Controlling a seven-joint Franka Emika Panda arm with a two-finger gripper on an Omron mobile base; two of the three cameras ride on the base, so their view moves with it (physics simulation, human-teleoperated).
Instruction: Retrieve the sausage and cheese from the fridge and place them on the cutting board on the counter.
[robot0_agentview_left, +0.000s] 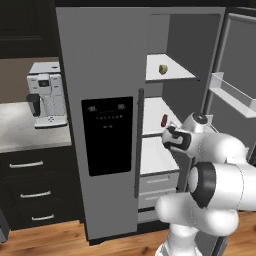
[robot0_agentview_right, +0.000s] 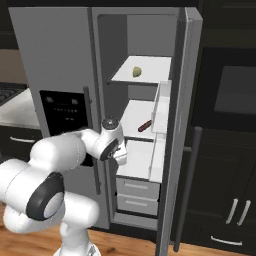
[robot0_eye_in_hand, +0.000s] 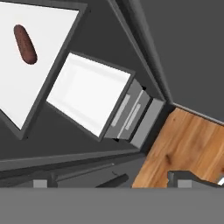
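Gripper spread wide, clasping nothing, poised before open fridge. Sausage lying on middle shelf, cheese above. No legible writing.

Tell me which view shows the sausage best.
The hand view: the sausage lies whole and large on its white shelf, nothing in front of it. The right base view shows it small but whole. In the left base view nearly all of it shows, small.
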